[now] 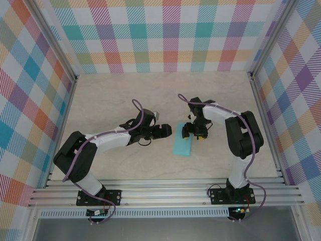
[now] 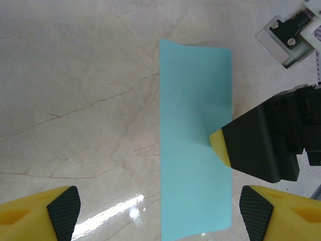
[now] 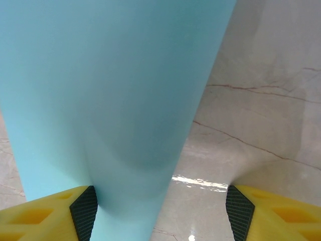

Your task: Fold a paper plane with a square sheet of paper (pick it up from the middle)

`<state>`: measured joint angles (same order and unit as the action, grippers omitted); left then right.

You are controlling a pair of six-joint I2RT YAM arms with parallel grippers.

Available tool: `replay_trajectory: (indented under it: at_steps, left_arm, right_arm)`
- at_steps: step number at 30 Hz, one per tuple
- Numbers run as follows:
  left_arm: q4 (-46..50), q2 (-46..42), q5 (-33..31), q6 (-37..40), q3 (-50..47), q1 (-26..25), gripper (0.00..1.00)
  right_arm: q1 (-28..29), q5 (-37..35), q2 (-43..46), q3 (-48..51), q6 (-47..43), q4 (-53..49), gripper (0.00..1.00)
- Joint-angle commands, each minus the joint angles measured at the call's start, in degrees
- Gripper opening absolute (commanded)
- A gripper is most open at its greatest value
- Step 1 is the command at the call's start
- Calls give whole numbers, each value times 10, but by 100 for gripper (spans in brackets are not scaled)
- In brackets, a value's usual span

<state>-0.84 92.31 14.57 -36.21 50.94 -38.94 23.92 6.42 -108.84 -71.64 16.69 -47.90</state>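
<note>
Sheet of paper (image 1: 181, 146): light blue, a narrow rectangle, apparently folded in half. It lay flat on the table (image 1: 125, 100) between both claws. Judged very light, limp, easily creased and prone to sliding on the polished top; best taken at mid-length along a long edge.
Left claw (image 1: 163, 131): apart, hovering just beside the sheet.
Right claw (image 3: 160, 211): apart, one fingertip (image 2: 219, 142) touching the sheet's edge.

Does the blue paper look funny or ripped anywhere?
No rips. The blue paper lies as a narrow strip on the table, and one short edge seems to bow up a little instead of lying flat.
</note>
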Motion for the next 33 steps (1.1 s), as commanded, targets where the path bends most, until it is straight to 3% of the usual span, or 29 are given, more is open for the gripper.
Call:
replay_trajectory:
  at_steps: [1, 11, 33]
  left_arm:
    - [-12, 9, 12, 4, 8, -6, 85]
    - [-11, 9, 12, 5, 12, -6, 85]
    - [-14, 10, 15, 6, 9, -6, 85]
  right_arm:
    - [4, -2, -6, -16, -22, -19, 71]
    - [4, -37, -7, -19, 5, -19, 71]
    - [4, -13, -23, -24, -8, -17, 71]
